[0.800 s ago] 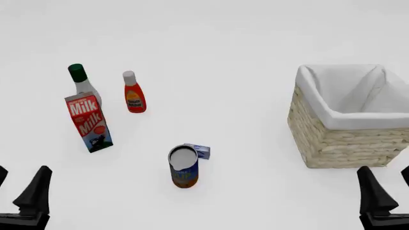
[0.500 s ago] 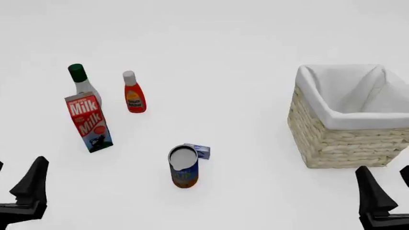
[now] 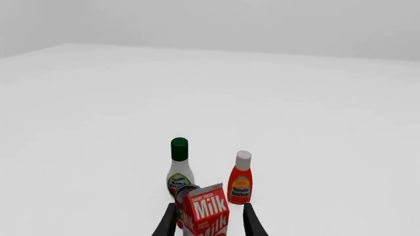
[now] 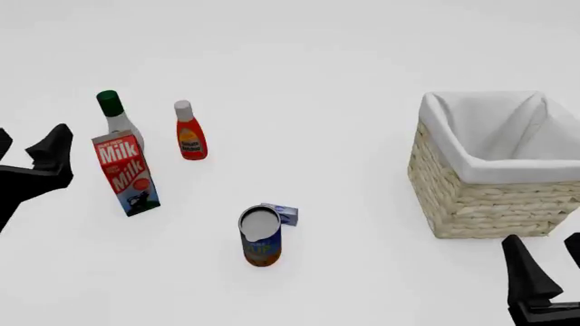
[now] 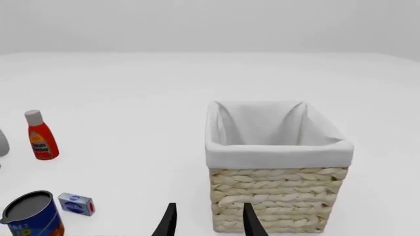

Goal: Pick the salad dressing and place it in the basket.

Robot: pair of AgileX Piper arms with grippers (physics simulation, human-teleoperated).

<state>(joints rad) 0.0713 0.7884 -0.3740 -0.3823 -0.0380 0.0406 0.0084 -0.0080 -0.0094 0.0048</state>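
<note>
Left pincer (image 4: pixel 27 155) up beside the milk carton, fingers apart, nothing held.
It has risen from the table's near edge to the left of the "Milk" carton (image 4: pixel 126 173). Salad dressing (image 4: pixel 116 119) stands upright just behind the carton, label unreadable; ketchup bottle (image 4: pixel 189 132) close by. Open can (image 4: pixel 260 236) and small blue box (image 4: pixel 284 213) sit mid-table. Basket (image 4: pixel 490 166) at far right, well apart. Right pincer (image 4: pixel 549 266) unmoved, low, open and empty.
</note>
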